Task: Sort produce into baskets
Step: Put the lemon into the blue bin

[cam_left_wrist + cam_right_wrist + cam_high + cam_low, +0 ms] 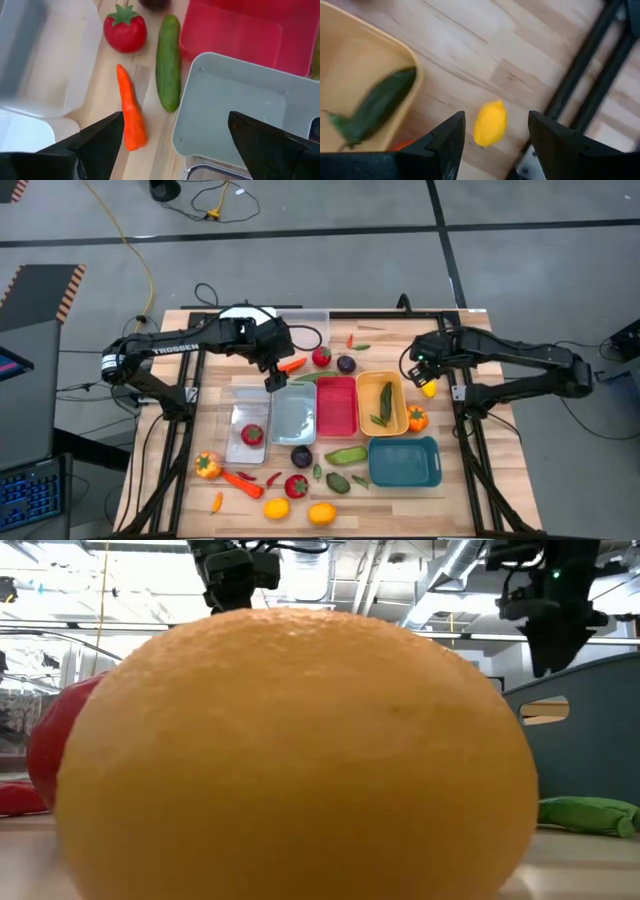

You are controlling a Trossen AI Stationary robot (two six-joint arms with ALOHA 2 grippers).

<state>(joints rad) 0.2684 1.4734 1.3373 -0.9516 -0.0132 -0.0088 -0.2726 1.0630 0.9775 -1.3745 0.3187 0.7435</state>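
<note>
Above the carrot [131,112], your left gripper [172,145] hangs wide and empty; your right gripper [496,137] gapes over a lemon [490,123].

Illumination is even, bright and diffuse from overhead. Shadows on the table [440,500] are soft and short. The low view is blocked by an orange fruit [300,755] close to the lens, slightly soft; ceiling lights behind it glare white. The right wrist view shows motion blur on the green pod [377,107].
</note>
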